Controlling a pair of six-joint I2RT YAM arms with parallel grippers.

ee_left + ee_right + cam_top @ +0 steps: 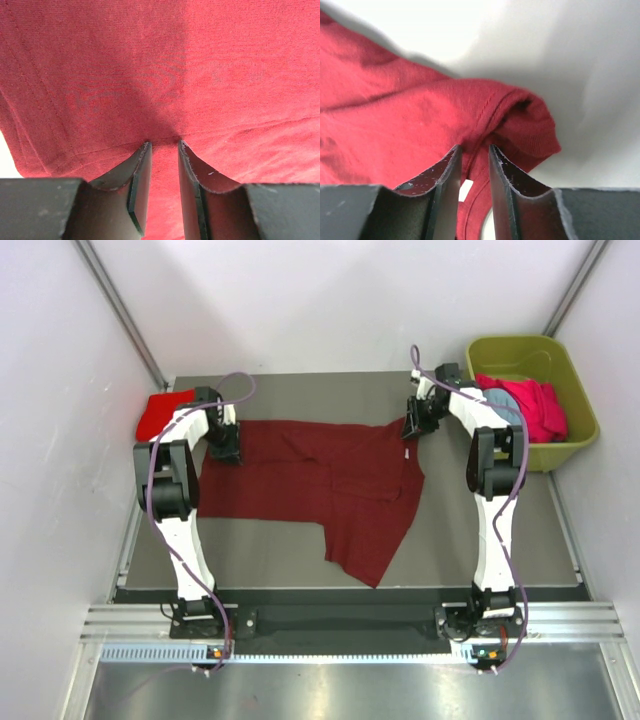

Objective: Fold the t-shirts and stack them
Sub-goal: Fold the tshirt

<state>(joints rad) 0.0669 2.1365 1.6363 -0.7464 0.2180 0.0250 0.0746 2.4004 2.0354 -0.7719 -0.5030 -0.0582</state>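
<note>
A dark maroon t-shirt lies spread across the grey table, one sleeve reaching toward the near edge. My left gripper is at its far left corner. In the left wrist view the gripper has its jaws part open over flat maroon cloth. My right gripper is at the far right corner. In the right wrist view the gripper is part open at the maroon cloth by the ribbed collar and a white label. A folded bright red t-shirt lies at the far left.
An olive-green tub stands at the far right, holding a pink shirt and a light blue one. White walls close in the table on the left, back and right.
</note>
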